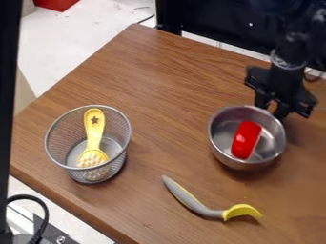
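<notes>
The open black two-finger gripper (271,106) seemingly touches the silver metal bowl (271,138) — a sideways nudge could spill the red rounded block (246,139).

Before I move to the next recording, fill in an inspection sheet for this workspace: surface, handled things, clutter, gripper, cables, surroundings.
Surface: wood-grain tabletop, its near-left edge in view.
Handled things: metal bowl upright, with a red object lying inside.
Clutter: wire-mesh basket holding a yellow utensil with a star on its handle; grey-and-yellow utensil flat on the tabletop.
Gripper: black gripper at the bowl's far rim, jaws apart; contact cannot be told.
Cables: black cable looping beside the tabletop at lower left.
Surroundings: pale floor; red item at the top edge; black upright on the left.
</notes>
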`<state>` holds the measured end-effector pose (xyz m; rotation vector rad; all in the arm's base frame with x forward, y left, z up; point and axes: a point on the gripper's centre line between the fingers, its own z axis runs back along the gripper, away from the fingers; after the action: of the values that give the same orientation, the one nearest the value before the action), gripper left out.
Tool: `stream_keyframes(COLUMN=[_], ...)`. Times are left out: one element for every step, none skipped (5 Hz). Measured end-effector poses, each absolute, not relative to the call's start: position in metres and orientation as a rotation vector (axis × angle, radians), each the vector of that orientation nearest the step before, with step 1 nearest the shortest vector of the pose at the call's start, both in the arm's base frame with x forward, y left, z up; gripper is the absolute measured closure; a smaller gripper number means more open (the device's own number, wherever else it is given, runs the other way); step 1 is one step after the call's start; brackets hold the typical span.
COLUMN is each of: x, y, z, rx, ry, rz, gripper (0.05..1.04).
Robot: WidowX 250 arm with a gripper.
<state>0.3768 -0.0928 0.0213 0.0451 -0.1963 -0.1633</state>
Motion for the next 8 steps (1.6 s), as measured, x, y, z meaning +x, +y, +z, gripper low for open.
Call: stream_keyframes(x=[0.391,0.396,0.414,0.418,0.42,0.419,0.413,0.406], y=[-0.073,-0.051,-0.026,0.002,0.031,0.052,0.071,0.085], z=[0.029,0.029,0.046,0.047,0.049,0.045,0.041,0.037], rx=[0.029,0.036,0.038,0.052,0.082,0.092,0.099,0.093], ry=[-0.229,-0.23,-0.276,-0.278,-0.29,-0.289,-0.28,-0.263], rz=[-0.105,-0.06,0.019,0.098,0.204,0.244,0.252,0.252], gripper=[0.745,0.745,0.745,0.745,0.745,0.745,0.745,0.745])
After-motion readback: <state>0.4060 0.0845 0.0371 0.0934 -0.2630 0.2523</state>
